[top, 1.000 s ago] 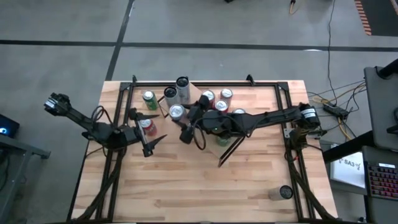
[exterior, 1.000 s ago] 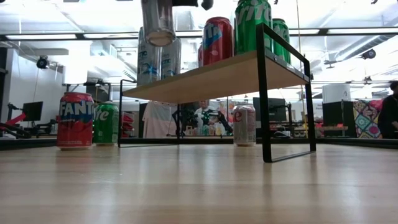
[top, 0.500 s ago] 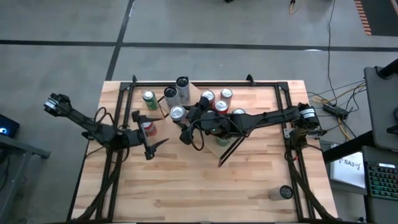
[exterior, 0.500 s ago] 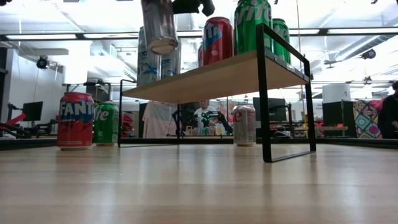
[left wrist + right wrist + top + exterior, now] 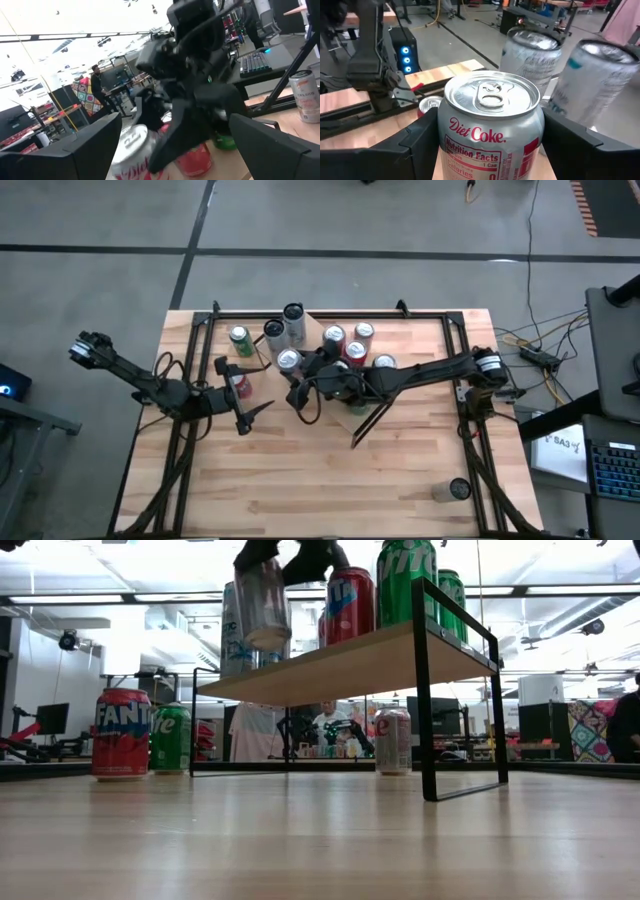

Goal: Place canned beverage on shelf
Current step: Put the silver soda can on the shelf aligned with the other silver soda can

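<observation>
Your right gripper (image 5: 490,165) has its fingers (image 5: 417,145) closed around the Diet Coke can (image 5: 491,127), 1 on each side of the body; the can stands upright, tab facing the wrist camera, long axis vertical. In the low view the can (image 5: 262,602) hangs just above the near left end of the shelf (image 5: 345,662), base clear of the board, not yet set down. From above, the can (image 5: 288,361) sits at the tip of the right arm, beside 2 tall silver cans (image 5: 283,324) at the shelf's far left.

The move turns on 1 thing: the board lies straight below the can, so you likely just need to lower it, keeping it vertical; watch the tall cans just behind, they look close enough to clip.

Your left gripper (image 5: 243,412) waits off the shelf's left end with fingers (image 5: 85,150) spread open and holding nothing; a red Fanta can (image 5: 121,733) and a green can (image 5: 171,738) stand on the surface (image 5: 320,840) there. The right arm is already on it, so judge the left as idle.
</observation>
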`<state>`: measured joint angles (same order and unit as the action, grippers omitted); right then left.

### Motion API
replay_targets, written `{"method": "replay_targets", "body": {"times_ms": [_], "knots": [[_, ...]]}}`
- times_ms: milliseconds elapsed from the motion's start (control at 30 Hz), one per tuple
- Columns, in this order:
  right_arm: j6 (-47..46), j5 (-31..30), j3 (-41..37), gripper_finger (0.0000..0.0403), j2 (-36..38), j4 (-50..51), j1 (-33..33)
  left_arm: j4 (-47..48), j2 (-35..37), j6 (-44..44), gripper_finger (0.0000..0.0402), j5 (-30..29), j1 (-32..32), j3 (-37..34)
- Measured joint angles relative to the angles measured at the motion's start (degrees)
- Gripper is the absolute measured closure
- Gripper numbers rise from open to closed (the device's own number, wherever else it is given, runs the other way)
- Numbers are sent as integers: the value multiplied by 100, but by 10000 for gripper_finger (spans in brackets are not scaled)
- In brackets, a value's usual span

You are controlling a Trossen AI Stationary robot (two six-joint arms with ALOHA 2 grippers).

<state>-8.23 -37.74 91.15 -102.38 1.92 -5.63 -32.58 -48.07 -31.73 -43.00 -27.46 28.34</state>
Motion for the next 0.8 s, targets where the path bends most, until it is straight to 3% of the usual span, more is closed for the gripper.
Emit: {"method": "replay_targets", "body": {"times_ms": [233, 800], "knots": [[85, -294, 0, 127, -136, -32, -9, 13, 1, 24, 47, -2, 9, 0], [464, -277, 3, 127, -108, -111, -67, 49, 0, 123, 47, 0, 94, -184]]}}
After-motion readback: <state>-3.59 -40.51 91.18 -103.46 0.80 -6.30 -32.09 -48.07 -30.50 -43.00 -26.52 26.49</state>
